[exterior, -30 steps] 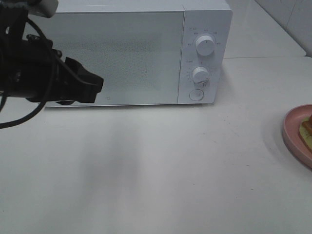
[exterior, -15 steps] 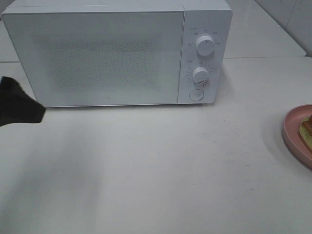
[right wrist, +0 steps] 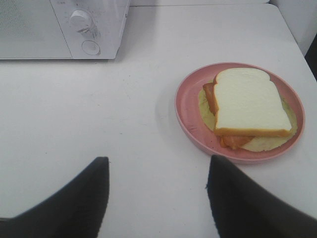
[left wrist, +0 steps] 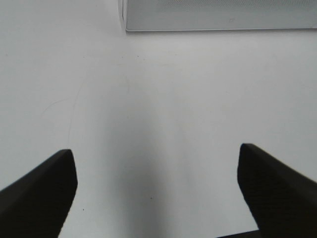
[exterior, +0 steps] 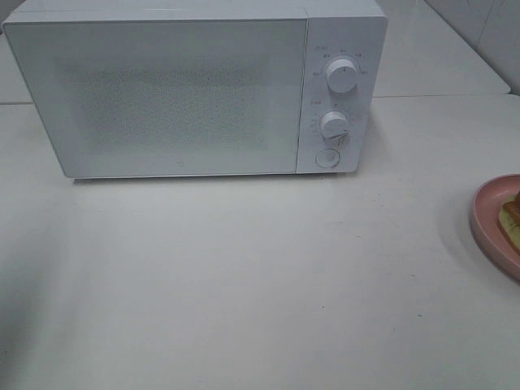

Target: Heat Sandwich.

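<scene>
The sandwich [right wrist: 250, 101], white bread with a tan crust over orange and pale filling, lies on a round pink plate [right wrist: 188, 114] at the table's right edge. In the high view only a sliver of the sandwich [exterior: 512, 218] and of the plate [exterior: 487, 223] shows. My right gripper [right wrist: 157, 162] hovers open over bare table a short way from the plate, holding nothing. The white microwave [exterior: 187, 89] stands at the back with its door shut. Open and empty, my left gripper [left wrist: 156, 151] hangs above the table near a bottom corner of the microwave [left wrist: 218, 15]. Neither arm appears in the high view.
Two knobs [exterior: 342, 75] and a round button [exterior: 327, 158] sit on the microwave's right panel. White tabletop [exterior: 244, 276] spreads in front of it. A wall edge shows at the back right.
My left arm, which was in front of the microwave door, has pulled away to the left and out of the high view. The microwave and the plate have not moved.
</scene>
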You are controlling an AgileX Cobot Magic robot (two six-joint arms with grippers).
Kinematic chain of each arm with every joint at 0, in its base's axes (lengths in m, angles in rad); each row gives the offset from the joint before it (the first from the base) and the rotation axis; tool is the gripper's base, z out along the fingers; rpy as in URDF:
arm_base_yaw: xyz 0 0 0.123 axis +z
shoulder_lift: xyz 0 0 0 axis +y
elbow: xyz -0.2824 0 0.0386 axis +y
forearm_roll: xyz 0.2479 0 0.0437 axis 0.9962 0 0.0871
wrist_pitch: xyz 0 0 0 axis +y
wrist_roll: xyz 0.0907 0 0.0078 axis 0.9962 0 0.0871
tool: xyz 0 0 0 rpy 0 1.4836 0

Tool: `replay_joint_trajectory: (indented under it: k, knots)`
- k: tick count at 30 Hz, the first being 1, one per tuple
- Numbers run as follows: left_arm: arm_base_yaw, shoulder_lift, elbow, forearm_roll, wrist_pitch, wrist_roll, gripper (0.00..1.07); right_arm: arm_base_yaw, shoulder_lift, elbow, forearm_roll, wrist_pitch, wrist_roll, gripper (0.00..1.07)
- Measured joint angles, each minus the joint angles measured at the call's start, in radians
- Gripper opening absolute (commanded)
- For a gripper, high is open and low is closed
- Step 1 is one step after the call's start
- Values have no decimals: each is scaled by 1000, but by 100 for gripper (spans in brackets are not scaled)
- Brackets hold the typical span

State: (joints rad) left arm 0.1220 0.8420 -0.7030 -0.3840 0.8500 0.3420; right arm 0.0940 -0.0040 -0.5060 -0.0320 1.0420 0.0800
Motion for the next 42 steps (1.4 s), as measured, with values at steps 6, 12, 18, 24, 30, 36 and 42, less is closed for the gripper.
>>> replay_joint_trajectory:
  k: [6, 12, 18, 24, 30, 36, 42]
  knots:
    - [6, -158, 84, 45, 53, -1, 81, 0, 0, 0, 0, 0, 0, 58]
    - [6, -328, 153, 104, 128, -53, 81, 0, 0, 0, 0, 0, 0, 58]
    - [6, -470, 161, 225, 207, -128, 81, 0, 0, 0, 0, 0, 0, 58]
    - [6, -644, 164, 270, 250, -173, 81, 0, 0, 0, 0, 0, 0, 58]
    - [6, -802, 165, 295, 257, -176, 80, 0, 0, 0, 0, 0, 0, 58]
    - [6, -845, 169, 309, 268, -198, 80, 0, 0, 0, 0, 0, 0, 58]
    - [6, -846, 192, 314, 234, -224, 80, 0, 0, 0, 0, 0, 0, 58]
